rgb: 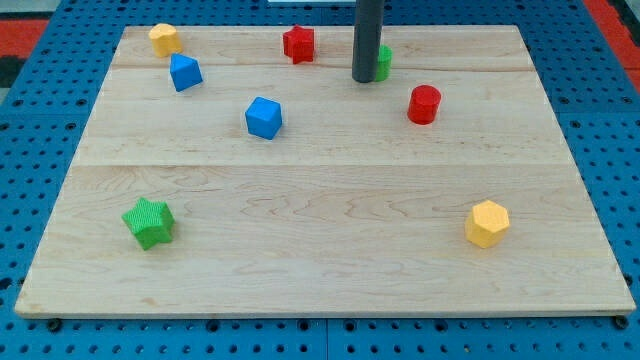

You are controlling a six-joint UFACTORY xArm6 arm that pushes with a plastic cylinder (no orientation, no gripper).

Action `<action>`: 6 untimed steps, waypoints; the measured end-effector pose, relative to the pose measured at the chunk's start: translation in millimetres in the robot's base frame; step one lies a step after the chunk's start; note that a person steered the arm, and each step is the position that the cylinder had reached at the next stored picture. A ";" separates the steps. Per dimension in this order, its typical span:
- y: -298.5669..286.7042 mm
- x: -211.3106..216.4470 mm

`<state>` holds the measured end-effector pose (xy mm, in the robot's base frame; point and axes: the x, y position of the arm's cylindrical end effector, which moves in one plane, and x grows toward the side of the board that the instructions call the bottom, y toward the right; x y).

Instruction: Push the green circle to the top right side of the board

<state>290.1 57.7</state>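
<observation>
The green circle (384, 62) stands near the view's top, a little right of centre, mostly hidden behind my rod. Only its right edge shows. My tip (365, 79) rests on the board right at the circle's left side, touching or nearly touching it. The rod rises straight up out of the view's top.
The wooden board (320, 270) lies on a blue pegboard. A red star (298, 43) and a red cylinder (424, 104) flank the tip. A yellow block (164, 39), two blue blocks (185, 72) (264, 117), a green star (149, 222) and a yellow hexagon (488, 223) lie elsewhere.
</observation>
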 end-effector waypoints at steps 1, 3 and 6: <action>41.5 -18.3; -1.5 -29.8; 93.4 -66.0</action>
<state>224.0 151.1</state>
